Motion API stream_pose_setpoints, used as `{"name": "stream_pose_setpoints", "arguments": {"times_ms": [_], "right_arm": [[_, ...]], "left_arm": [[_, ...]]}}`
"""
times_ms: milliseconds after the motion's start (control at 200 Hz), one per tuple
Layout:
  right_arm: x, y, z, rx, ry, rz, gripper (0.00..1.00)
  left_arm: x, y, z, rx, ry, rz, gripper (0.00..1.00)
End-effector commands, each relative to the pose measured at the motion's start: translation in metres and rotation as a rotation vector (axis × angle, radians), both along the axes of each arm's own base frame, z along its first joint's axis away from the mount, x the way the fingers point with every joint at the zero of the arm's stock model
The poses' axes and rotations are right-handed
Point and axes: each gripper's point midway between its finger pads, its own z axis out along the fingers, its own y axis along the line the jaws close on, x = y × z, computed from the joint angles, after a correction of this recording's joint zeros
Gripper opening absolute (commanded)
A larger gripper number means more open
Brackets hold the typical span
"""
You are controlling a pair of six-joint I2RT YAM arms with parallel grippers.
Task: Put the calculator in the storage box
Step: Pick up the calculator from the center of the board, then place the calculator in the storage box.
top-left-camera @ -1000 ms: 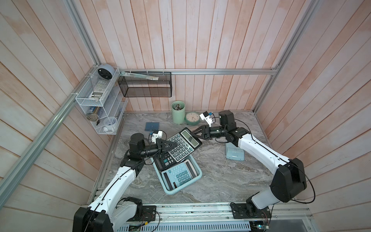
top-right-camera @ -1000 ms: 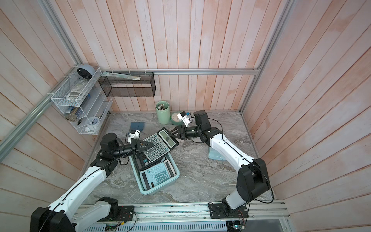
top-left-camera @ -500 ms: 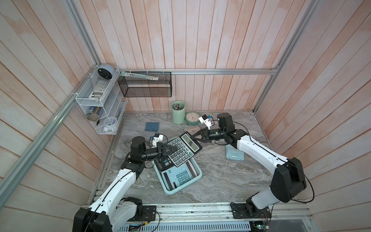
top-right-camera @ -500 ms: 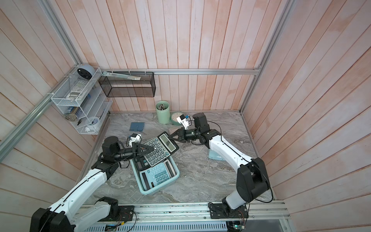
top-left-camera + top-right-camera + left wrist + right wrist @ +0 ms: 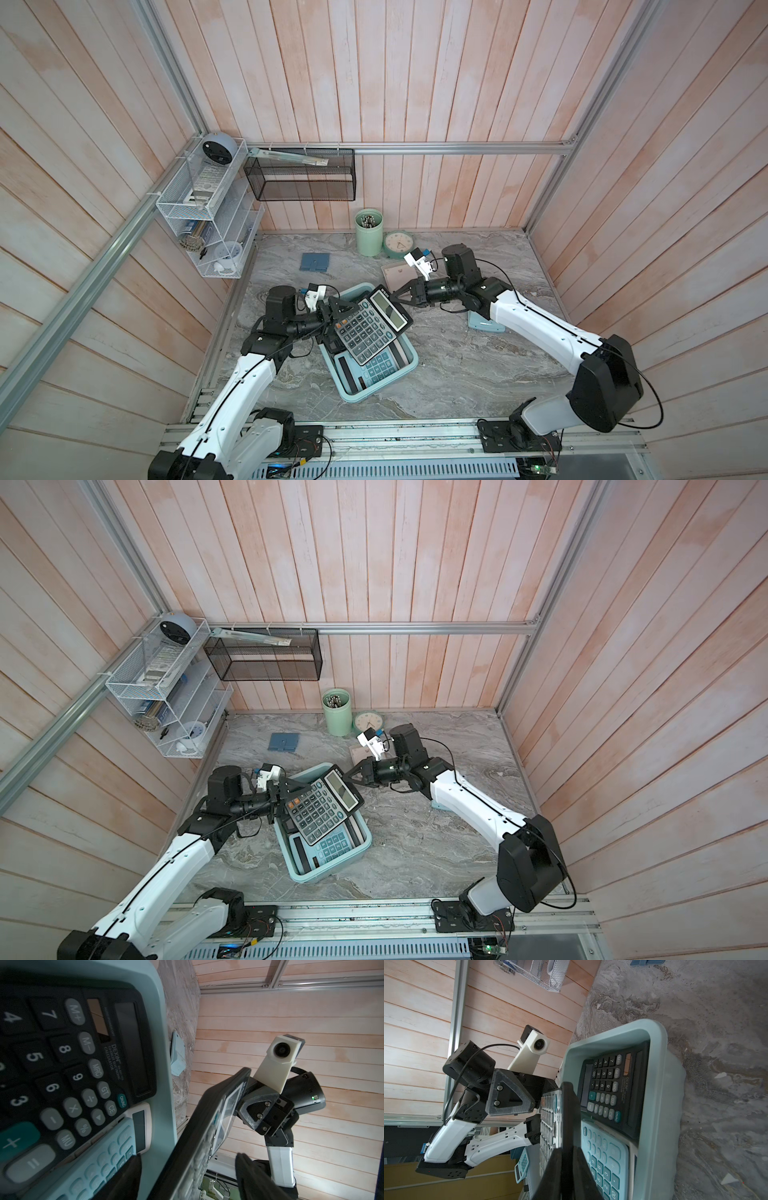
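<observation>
A big dark grey calculator (image 5: 368, 328) (image 5: 322, 808) hangs tilted over the storage box (image 5: 353, 399) (image 5: 307, 879), a light aqua tub. My right gripper (image 5: 392, 296) (image 5: 348, 776) (image 5: 568, 1159) is shut on the calculator's display end (image 5: 566, 1115). My left gripper (image 5: 334, 316) (image 5: 278, 800) (image 5: 187, 1167) is open at the keypad end. Its fingers (image 5: 249, 1172) stand apart on either side of the calculator's edge (image 5: 197, 1136) with gaps showing. Inside the box lie a black calculator (image 5: 62, 1053) (image 5: 610, 1088) and a light aqua one (image 5: 606, 1163).
At the back stand a green pen cup (image 5: 369, 232) and a round clock (image 5: 398, 245). A blue pad (image 5: 315, 262) and a beige card (image 5: 395, 272) lie on the marble top. An aqua lid (image 5: 484, 328) lies under the right arm. On the walls hang a white wire rack (image 5: 203, 216) and a black mesh basket (image 5: 301, 174).
The right gripper closed on the calculator's display end. The left gripper opened and let go of the keypad end. The calculator came down and nearer, over the box.
</observation>
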Motion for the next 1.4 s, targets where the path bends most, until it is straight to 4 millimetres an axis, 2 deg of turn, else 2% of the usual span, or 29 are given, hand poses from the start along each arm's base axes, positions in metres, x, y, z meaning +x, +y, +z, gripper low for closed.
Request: {"name": "stream_pose_setpoints", "arguments": {"times_ms": [0, 185, 305, 665, 855, 1045, 1125, 1250, 1395], "right_arm": [[-0.007, 0.000, 0.006, 0.006, -0.014, -0.013, 0.00], [-0.011, -0.006, -0.008, -0.043, 0.008, -0.044, 0.00], [-0.017, -0.010, -0.015, -0.085, 0.011, -0.047, 0.00], [-0.038, 0.002, -0.039, -0.222, -0.017, -0.041, 0.00], [-0.046, 0.005, -0.051, -0.302, -0.040, -0.062, 0.00], [-0.048, -0.005, -0.059, -0.387, -0.061, -0.078, 0.00], [-0.047, -0.012, -0.058, -0.422, -0.079, -0.087, 0.07], [-0.044, -0.023, -0.053, -0.476, -0.118, -0.103, 0.24], [-0.036, -0.029, -0.044, -0.484, -0.136, -0.122, 0.31]], "left_arm": [[-0.001, 0.008, -0.003, 0.064, -0.017, 0.016, 0.73], [-0.004, 0.033, -0.019, 0.226, 0.000, 0.081, 0.79], [-0.002, 0.046, -0.020, 0.320, -0.009, 0.118, 0.83], [0.003, 0.066, -0.005, 0.429, -0.069, 0.216, 0.88], [0.002, 0.073, -0.009, 0.462, -0.066, 0.238, 0.88], [-0.001, 0.083, -0.015, 0.519, -0.051, 0.271, 0.89], [-0.002, 0.088, -0.017, 0.543, -0.047, 0.286, 0.92], [-0.004, 0.088, -0.024, 0.546, -0.026, 0.288, 0.92], [-0.006, 0.087, -0.030, 0.536, -0.010, 0.283, 0.92]]}}
